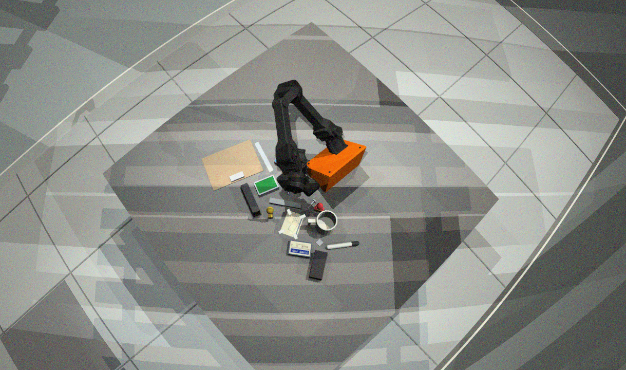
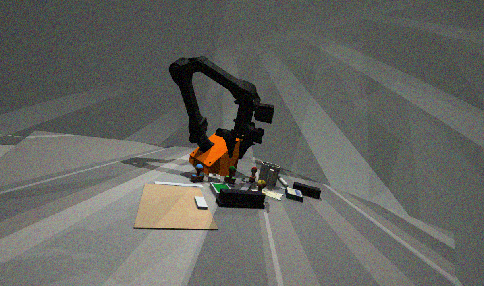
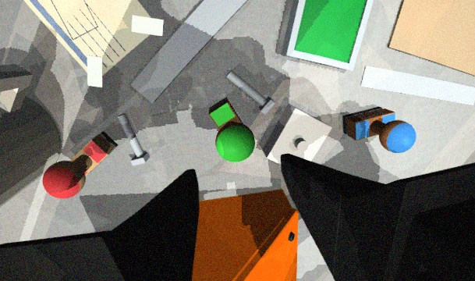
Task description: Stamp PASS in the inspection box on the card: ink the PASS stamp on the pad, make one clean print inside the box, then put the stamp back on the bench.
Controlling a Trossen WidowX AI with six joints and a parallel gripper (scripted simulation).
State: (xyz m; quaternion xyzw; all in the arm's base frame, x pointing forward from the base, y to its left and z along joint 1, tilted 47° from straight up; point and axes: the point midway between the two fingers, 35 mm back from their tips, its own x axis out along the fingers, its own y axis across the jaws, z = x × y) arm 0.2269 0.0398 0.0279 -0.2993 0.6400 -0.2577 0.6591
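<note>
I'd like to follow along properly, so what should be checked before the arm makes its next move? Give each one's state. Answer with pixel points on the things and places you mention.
1. Gripper (image 2: 237,157) (image 3: 239,169) open with nothing between its fingers: ok.
2. Green-knobbed stamp (image 2: 232,170) (image 3: 235,143) upright on the bench: ok.
3. Green ink pad (image 1: 265,185) (image 2: 220,188) (image 3: 328,29) uncovered: ok.
4. Green-knobbed stamp confirmed as the PASS one: cannot tell; no lettering shows.
5. Card (image 1: 291,224) (image 2: 272,194) (image 3: 116,35) already stamped in its box: not ok; no print shows.

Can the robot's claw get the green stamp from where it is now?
Probably yes. The claw is open and hangs above the bench, near the green stamp. Nothing seems to cover its round knob, though a white block sits close beside it.
</note>
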